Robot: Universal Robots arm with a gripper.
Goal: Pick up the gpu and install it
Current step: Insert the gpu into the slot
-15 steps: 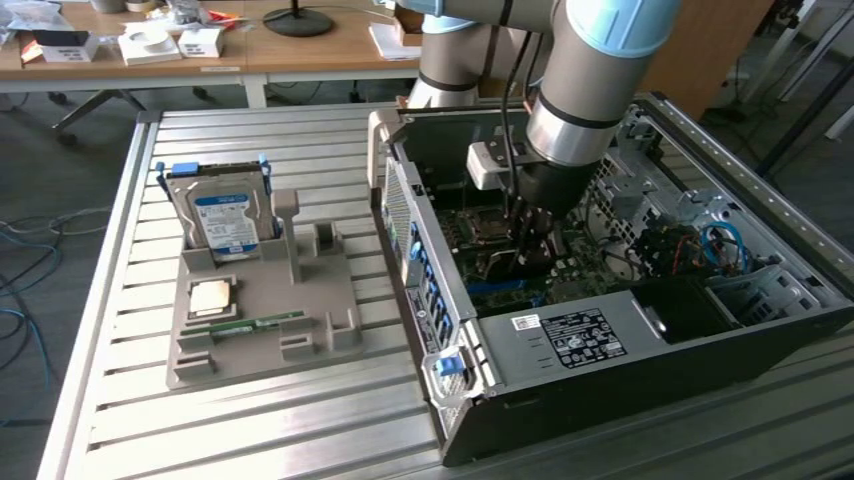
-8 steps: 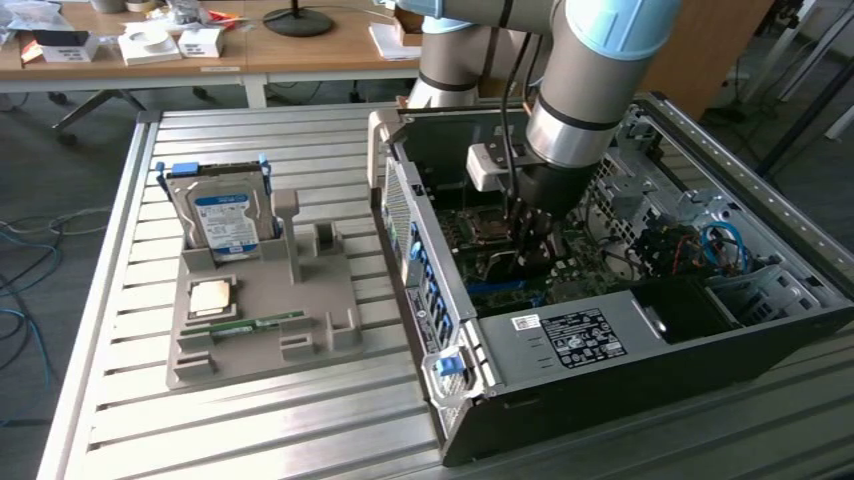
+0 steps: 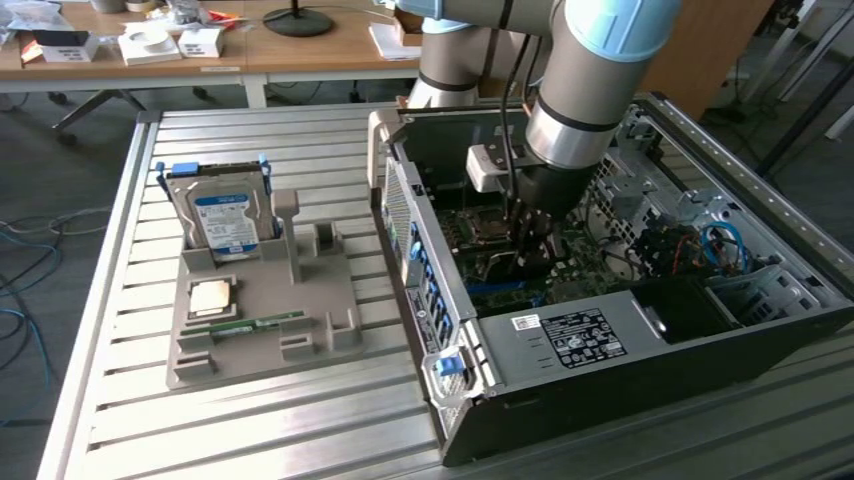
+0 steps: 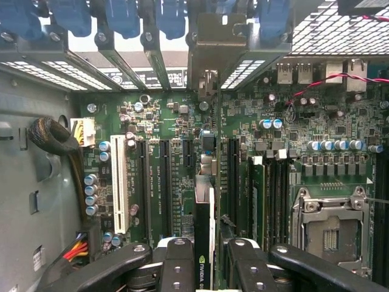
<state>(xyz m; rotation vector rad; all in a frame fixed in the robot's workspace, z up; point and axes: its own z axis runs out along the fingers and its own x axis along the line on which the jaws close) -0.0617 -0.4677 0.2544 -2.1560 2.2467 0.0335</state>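
The gpu (image 4: 204,219), a thin black card seen edge-on, hangs between my fingers (image 4: 176,252) just above the green motherboard (image 4: 170,121). Its silver-grey bracket (image 4: 213,48) reaches up to the case's rear slot openings. My gripper (image 4: 208,255) is shut on the card, one finger on each face. The card runs along the gap between two long black expansion slots (image 4: 164,182), and I cannot tell whether its edge touches one. In the exterior view my gripper (image 3: 534,235) is lowered deep inside the open computer case (image 3: 561,340).
A white slot (image 4: 120,182) and a cable bundle (image 4: 55,137) lie on one side of the card, the processor socket (image 4: 331,228) on the other. On the exterior view's left, a grey holder (image 3: 267,320) carries a hard drive (image 3: 224,215), a chip (image 3: 214,297) and a memory stick (image 3: 254,323).
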